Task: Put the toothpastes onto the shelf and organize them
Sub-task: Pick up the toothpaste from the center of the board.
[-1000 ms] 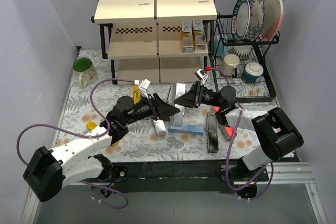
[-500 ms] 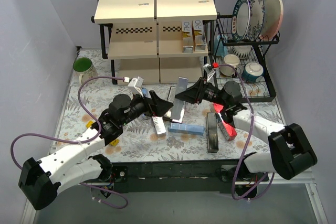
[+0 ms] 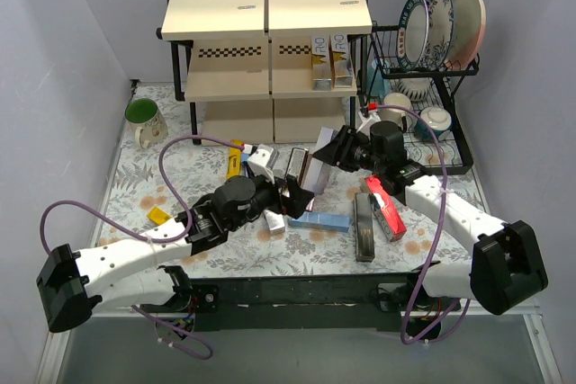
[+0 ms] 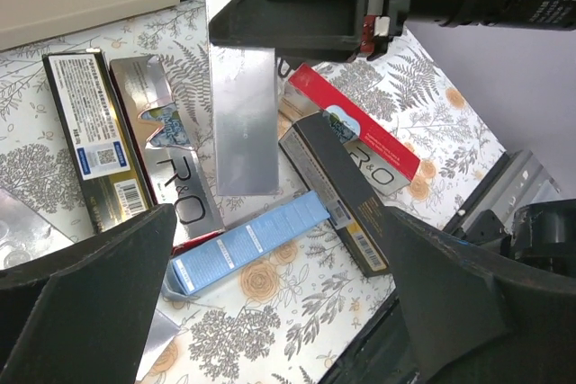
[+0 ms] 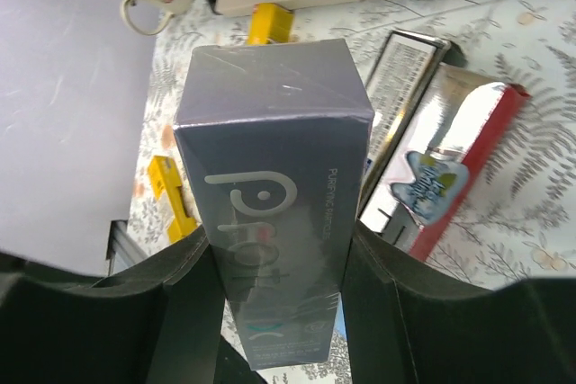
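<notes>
My right gripper [image 3: 337, 148] is shut on a silver-grey toothpaste carton [image 3: 320, 166] and holds it tilted above the pile; in the right wrist view the carton [image 5: 270, 177] fills the space between the fingers [image 5: 184, 312]. My left gripper [image 3: 292, 191] is open and empty over the pile, above a blue carton [image 4: 247, 245], a black carton [image 4: 337, 195] and a red carton [image 4: 355, 132]. Black-gold [image 4: 90, 128] and silver [image 4: 171, 177] cartons lie beside them. The shelf [image 3: 267, 6] stands at the back with two cartons [image 3: 328, 60] on its middle tier.
Two yellow cartons [image 3: 234, 157] [image 3: 160, 216] lie left of the pile. A green mug [image 3: 142, 120] sits at the back left. A black wire dish rack [image 3: 423, 146] with plates and mugs stands right of the shelf.
My right gripper has lowered the silver-grey carton and carried it back and to the right. My left arm has hardly moved, its open gripper still over the pile.
</notes>
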You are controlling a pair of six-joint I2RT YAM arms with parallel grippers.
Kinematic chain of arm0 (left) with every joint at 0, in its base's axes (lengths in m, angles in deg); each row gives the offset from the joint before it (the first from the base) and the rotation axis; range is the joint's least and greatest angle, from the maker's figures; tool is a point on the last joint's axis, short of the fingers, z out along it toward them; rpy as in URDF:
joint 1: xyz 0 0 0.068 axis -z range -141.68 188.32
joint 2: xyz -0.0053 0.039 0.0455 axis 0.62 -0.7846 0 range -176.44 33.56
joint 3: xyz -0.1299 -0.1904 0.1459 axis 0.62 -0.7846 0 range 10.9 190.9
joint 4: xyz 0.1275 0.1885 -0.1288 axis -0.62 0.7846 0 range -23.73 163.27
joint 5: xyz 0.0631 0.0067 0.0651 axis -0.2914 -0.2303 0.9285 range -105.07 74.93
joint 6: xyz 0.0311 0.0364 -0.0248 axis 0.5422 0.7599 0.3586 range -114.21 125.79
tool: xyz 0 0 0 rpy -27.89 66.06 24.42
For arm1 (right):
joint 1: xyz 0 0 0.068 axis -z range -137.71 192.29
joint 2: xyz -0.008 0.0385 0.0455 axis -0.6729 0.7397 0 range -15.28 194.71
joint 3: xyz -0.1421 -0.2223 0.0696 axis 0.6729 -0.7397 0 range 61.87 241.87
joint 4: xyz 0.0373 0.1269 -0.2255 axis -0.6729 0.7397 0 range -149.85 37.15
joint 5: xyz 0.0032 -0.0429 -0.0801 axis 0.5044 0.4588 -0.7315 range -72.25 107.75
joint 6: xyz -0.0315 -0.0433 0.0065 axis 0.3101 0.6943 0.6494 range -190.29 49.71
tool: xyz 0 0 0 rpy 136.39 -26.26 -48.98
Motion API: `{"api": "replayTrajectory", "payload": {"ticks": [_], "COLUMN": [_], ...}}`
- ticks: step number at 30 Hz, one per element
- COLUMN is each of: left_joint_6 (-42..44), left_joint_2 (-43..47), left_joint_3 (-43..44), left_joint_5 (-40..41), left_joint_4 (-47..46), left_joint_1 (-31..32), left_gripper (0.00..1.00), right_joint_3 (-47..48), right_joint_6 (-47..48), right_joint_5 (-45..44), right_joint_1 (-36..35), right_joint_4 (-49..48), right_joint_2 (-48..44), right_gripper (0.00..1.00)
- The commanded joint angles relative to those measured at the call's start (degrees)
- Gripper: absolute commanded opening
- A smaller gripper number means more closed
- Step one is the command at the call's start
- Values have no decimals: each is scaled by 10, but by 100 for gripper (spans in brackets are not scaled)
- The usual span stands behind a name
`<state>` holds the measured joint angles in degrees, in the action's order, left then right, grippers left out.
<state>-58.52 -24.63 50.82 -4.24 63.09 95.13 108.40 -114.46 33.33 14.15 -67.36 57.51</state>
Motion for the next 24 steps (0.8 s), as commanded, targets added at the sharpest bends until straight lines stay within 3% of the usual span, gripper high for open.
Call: {"api": "replayTrajectory", "payload": {"ticks": [1, 4, 14, 20, 23, 24], "left_joint_6": [6, 8, 268, 428, 542, 575], "left_joint_2": [-10, -31, -129, -198, -251, -264], "left_joint_3": [-24, -34, -33, -58, -70, -76], "left_joint_5": [116, 195, 342, 399, 436, 443], "left_joint_4": [-64, -100, -243, -409, -540, -631], "left_joint_1": [44, 83, 196, 234, 249, 254], "left_gripper": [98, 98, 98, 98, 98, 98], "right_joint_3": [31, 29, 59, 87, 90, 89], "right_joint_6": [-12, -32, -70, -71, -72, -74], "right_joint_5": [-57, -68, -73, -90, -98, -99], "right_joint_1": [-5, -6, -15, -20, -24, -25], "right_joint_4": [34, 40, 102, 139, 149, 149], "right_joint_2": [-29, -32, -29, -31, -38, -40], "right_gripper": [10, 11, 11, 12, 13, 13]}}
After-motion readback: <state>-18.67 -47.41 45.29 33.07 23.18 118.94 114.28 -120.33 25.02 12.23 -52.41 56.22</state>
